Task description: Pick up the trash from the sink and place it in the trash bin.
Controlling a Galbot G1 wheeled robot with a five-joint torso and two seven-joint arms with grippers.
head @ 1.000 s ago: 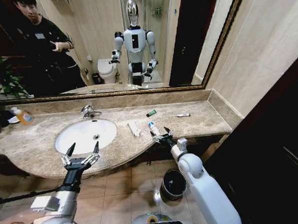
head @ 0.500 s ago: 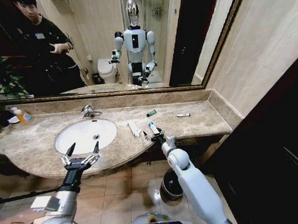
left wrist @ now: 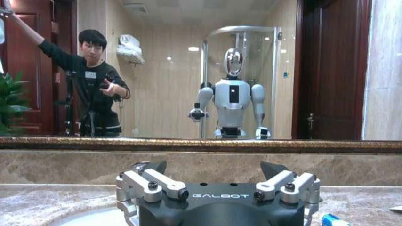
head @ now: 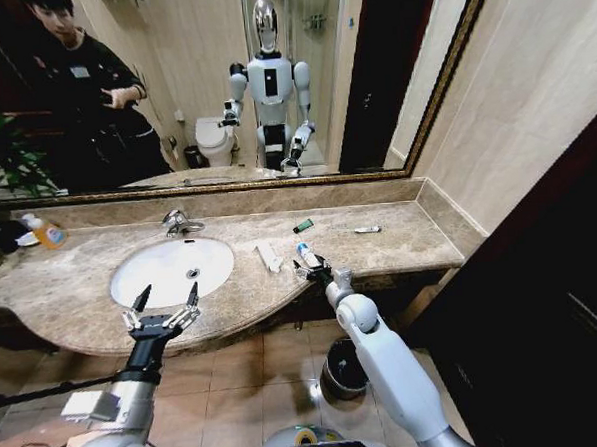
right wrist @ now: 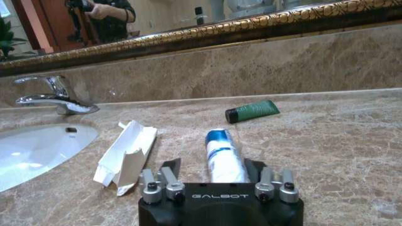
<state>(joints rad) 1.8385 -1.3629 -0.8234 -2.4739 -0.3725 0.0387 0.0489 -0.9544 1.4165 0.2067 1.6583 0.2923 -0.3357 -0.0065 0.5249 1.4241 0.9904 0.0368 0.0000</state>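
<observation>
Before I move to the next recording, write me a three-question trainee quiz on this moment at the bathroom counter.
1. True or false: the right end effector is above the trash bin.
2. Which item lies between the right end effector's open fingers?
A. white-and-blue tube
B. dark green tube
C. torn white packet
3. Fill in: the left end effector hovers open at the front edge of the ____.

Key
1. False: it is on the countertop, at the white-and-blue tube.
2. A
3. sink
</observation>
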